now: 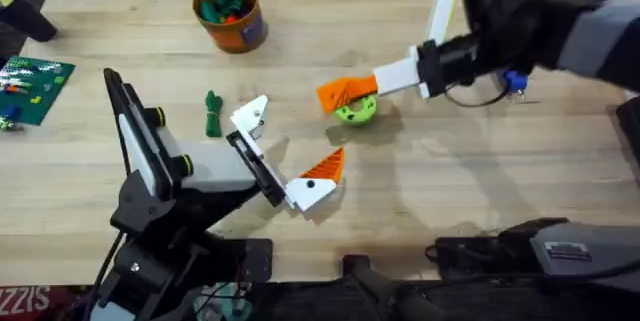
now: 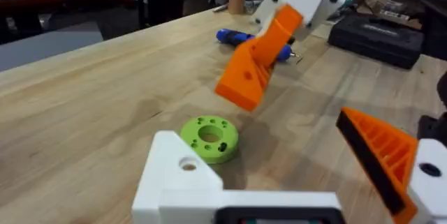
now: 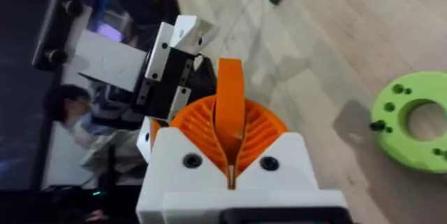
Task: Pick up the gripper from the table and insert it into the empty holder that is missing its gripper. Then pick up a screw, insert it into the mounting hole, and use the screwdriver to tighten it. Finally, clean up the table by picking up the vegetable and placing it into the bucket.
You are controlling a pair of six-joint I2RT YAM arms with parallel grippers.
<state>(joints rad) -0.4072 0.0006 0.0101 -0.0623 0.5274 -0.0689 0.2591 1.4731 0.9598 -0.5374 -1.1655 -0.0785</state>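
Observation:
My right gripper (image 1: 388,81) is shut on the gripper (image 1: 343,91), an orange ribbed wedge, and holds it just above the table. The wedge (image 3: 230,102) sticks out past the right fingertips (image 3: 183,155), and it (image 2: 255,67) hangs tilted, blunt end down. My left gripper (image 1: 295,139) lies open low over the table. One jaw ends in the empty holder (image 2: 183,178), a white bracket with the mounting hole (image 2: 187,163). The other jaw carries an orange finger (image 2: 380,151). The dark green vegetable (image 1: 212,113) lies left of the empty holder (image 1: 255,115). The bucket (image 1: 230,21) stands at the back.
A lime-green disc with holes (image 1: 356,111) lies under the held wedge, with a small dark screw at its rim (image 3: 378,125). A blue screwdriver (image 2: 241,38) lies behind the right gripper. Green items sit in the bucket. A green board (image 1: 30,86) is at the left edge.

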